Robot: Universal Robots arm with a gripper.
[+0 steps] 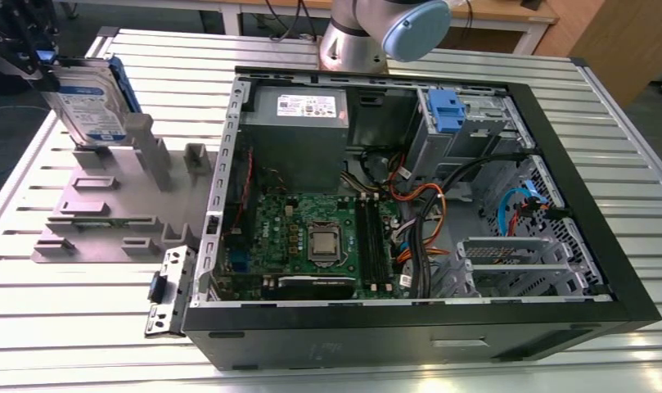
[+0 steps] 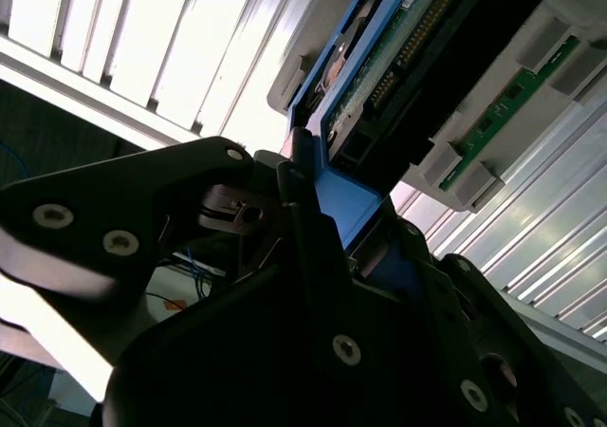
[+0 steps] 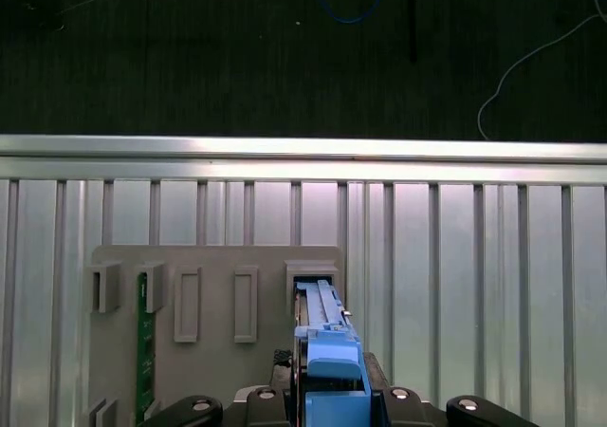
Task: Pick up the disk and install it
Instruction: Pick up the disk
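blue plastic of the carrier handle (image 2: 346,204) sits pinched between the black fingers (image 2: 302,220), which are clamped on the disk (image 1: 85,102) at the upper left of the exterior view. the disk stands upright in the grey slotted holder (image 1: 101,221) on the desk (image 1: 637,139), well apart from the open computer case (image 1: 418,336). this looks like the pick-up step; freeing it calls for a straight pull along the slot.
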